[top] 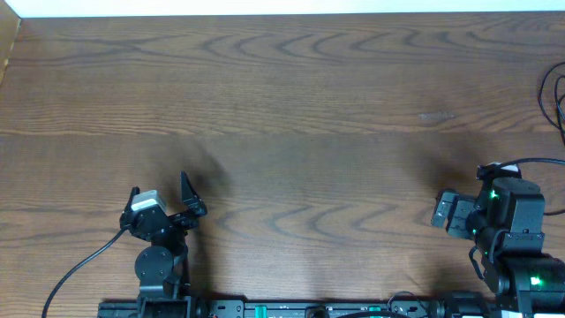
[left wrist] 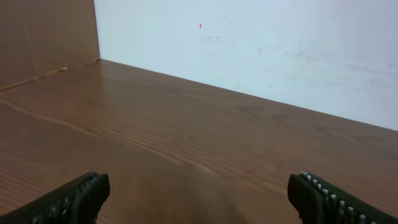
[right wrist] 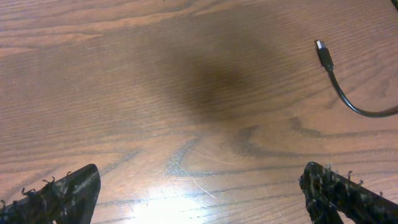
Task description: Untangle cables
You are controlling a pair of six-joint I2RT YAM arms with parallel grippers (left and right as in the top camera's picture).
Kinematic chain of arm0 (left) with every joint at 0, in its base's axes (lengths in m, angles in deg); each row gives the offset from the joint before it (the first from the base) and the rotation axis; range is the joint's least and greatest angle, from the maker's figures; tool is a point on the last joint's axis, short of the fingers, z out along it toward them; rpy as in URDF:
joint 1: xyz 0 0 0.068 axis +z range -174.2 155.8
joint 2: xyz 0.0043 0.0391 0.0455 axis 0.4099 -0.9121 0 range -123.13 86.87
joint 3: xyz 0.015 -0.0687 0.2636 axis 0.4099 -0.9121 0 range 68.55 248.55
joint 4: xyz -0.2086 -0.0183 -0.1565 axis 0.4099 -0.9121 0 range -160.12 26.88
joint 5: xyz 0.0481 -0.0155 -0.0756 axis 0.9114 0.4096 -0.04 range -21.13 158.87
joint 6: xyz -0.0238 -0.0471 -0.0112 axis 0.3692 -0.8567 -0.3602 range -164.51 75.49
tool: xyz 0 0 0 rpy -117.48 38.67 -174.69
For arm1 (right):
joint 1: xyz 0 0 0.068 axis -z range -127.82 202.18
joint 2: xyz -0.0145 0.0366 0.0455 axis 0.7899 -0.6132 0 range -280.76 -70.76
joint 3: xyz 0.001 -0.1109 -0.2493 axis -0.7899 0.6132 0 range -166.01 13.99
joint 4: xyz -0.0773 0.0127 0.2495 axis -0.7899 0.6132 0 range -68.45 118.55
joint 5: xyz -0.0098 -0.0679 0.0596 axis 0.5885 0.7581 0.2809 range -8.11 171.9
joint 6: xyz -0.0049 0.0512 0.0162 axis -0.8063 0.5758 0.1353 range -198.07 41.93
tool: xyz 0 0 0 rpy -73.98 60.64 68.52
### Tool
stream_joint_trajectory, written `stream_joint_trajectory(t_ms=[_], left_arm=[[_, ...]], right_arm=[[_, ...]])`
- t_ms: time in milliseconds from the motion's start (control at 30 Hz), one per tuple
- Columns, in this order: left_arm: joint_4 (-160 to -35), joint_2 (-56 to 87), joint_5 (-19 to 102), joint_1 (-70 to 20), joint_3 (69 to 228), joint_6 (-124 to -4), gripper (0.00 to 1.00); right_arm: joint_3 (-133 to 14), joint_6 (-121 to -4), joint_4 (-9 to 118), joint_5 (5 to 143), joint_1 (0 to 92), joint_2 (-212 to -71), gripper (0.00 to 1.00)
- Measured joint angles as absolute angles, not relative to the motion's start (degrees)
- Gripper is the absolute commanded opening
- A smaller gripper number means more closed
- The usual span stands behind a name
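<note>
A thin black cable (right wrist: 341,93) with a small plug end (right wrist: 322,52) lies on the wooden table, at the upper right of the right wrist view, well ahead of my right gripper (right wrist: 199,193). That gripper is open, with bare wood between its fingers. The overhead view shows a thin black cable loop (top: 547,99) at the table's right edge, running out of frame. A bundle of cable is partly in view there. My left gripper (top: 161,187) stands open near the front left, holding nothing. In the left wrist view the left gripper (left wrist: 199,196) faces bare table.
The right arm (top: 503,216) sits at the front right with green lights on. A white wall (left wrist: 261,50) rises behind the table's far edge, and a wooden side panel (left wrist: 43,31) stands at the far left. A thick black arm cable (top: 84,265) trails from the left arm.
</note>
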State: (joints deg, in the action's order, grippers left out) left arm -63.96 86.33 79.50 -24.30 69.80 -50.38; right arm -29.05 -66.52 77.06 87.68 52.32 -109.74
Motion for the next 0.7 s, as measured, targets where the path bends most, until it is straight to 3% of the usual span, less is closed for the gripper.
stream_joint_trajectory(t_ms=[700], left_arm=[[-64.8,86.3,73.7,-24.3,70.1,-48.0,0.97]], right_arm=[[-29.1,-66.5,77.1,87.7,52.3,-109.7,0.99]])
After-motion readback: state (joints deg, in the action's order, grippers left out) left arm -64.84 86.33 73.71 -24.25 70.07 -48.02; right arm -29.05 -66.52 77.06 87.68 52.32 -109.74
